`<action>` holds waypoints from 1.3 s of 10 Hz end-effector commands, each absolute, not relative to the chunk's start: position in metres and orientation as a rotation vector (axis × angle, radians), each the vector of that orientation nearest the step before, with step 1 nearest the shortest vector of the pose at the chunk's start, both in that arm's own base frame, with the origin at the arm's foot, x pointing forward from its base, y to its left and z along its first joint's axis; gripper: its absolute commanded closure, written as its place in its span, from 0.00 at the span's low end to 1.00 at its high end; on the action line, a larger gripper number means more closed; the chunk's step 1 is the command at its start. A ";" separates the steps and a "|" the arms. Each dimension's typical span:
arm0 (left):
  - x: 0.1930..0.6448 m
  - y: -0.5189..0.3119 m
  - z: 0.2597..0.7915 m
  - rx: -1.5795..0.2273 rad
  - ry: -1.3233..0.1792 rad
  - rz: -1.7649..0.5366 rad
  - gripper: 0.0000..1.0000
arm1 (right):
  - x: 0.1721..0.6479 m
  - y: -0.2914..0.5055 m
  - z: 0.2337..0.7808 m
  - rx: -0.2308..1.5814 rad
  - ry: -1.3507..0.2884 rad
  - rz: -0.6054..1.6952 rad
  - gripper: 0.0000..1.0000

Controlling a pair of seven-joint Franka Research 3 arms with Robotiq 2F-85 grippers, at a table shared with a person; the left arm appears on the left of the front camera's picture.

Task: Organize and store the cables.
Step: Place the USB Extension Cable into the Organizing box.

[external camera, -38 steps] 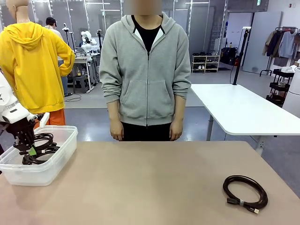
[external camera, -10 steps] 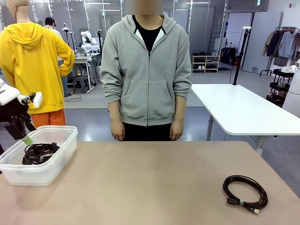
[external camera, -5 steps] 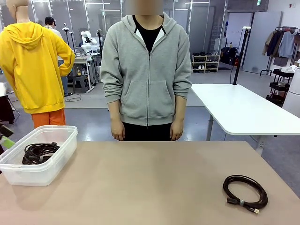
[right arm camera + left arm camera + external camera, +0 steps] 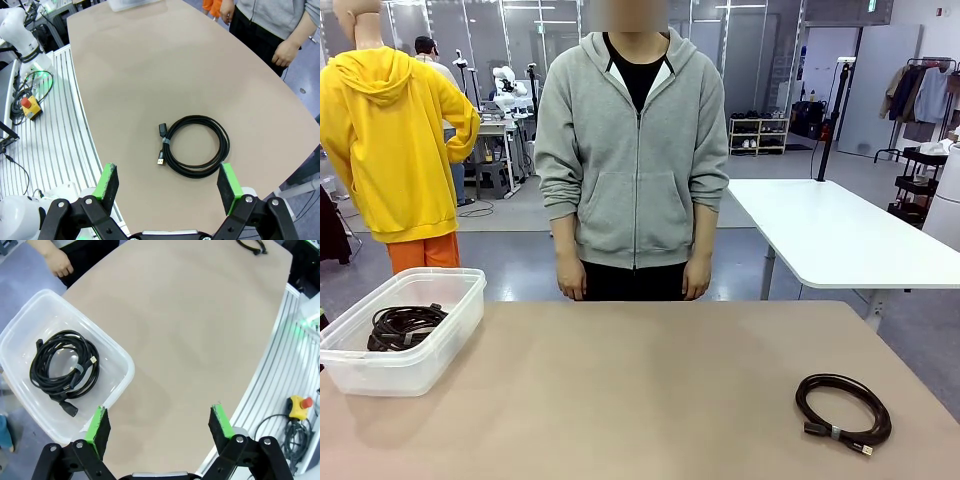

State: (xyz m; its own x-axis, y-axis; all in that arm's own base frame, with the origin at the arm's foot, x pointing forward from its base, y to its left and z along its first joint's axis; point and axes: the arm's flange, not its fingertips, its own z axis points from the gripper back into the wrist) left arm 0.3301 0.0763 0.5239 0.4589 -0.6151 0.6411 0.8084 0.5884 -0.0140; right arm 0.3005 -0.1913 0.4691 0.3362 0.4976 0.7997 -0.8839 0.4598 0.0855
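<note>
Three coiled cables: two in the bin [image 4: 460, 300] [image 4: 405, 326], one loose on the table [image 4: 650, 390] [image 4: 843, 412]

We've got a smooth matt tan table [image 4: 650, 390], looks like laminate. The bin [image 4: 450, 330] is cloudy see-through plastic with a slight sheen. All the cable coils, the two in the bin [image 4: 62, 367] and the loose one [image 4: 196, 146], are black rubbery cord, faintly glossy. The person's hoodie [image 4: 632, 170] looks like soft grey fleece-like cloth to us.
</note>
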 end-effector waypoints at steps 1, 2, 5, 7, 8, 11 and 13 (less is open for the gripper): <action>0.339 0.075 0.526 -0.330 -0.614 -0.895 0.00 | 0.300 -0.193 0.470 0.576 -0.803 0.984 0.00; 0.339 0.075 0.526 -0.330 -0.614 -0.895 0.00 | 0.300 -0.193 0.470 0.576 -0.803 0.984 0.00; 0.339 0.075 0.526 -0.330 -0.614 -0.895 0.00 | 0.301 -0.191 0.469 0.575 -0.788 0.968 0.00; 0.339 0.075 0.526 -0.330 -0.614 -0.895 0.00 | 0.311 -0.145 0.468 0.545 -0.629 1.025 0.00; 0.339 0.075 0.526 -0.330 -0.614 -0.895 0.00 | 0.329 -0.112 0.456 0.500 -0.514 1.041 0.00; 0.339 0.075 0.526 -0.330 -0.614 -0.895 0.00 | 0.366 -0.046 0.429 0.406 -0.297 1.002 0.00; 0.339 0.075 0.526 -0.330 -0.614 -0.895 0.00 | 0.378 -0.011 0.402 0.350 -0.172 0.985 0.00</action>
State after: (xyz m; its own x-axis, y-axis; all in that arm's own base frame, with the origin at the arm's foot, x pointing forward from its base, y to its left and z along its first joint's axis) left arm 0.3362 0.0742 0.5222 0.4612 -0.6206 0.6341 0.8128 0.5821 -0.0215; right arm 0.3712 -0.0150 0.4105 0.5117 0.7718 0.3774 -0.8582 0.4800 0.1821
